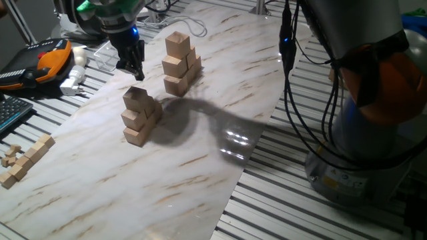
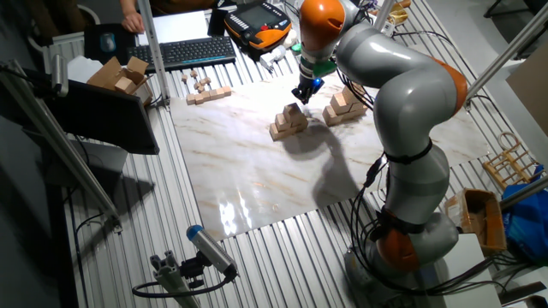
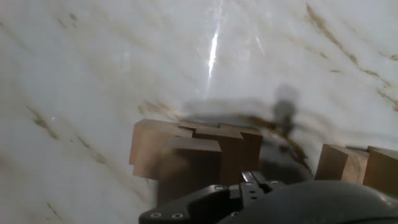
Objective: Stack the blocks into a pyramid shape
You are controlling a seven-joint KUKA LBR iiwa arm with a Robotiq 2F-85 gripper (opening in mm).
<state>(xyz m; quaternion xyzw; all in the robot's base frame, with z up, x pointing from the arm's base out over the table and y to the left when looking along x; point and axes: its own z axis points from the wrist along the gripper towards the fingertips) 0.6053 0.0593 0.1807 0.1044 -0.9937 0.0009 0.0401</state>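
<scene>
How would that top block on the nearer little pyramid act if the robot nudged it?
The top block looks rigid, flat-faced wood, so it would probably slide, not roll. It sits high on a narrow pyramid, so a sideways nudge might knock it off. It is likely light.

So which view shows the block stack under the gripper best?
One fixed view: the nearer stack shows its stepped tiers below the gripper. The other fixed view shows it small; the hand view shows only blurred tops.
</scene>
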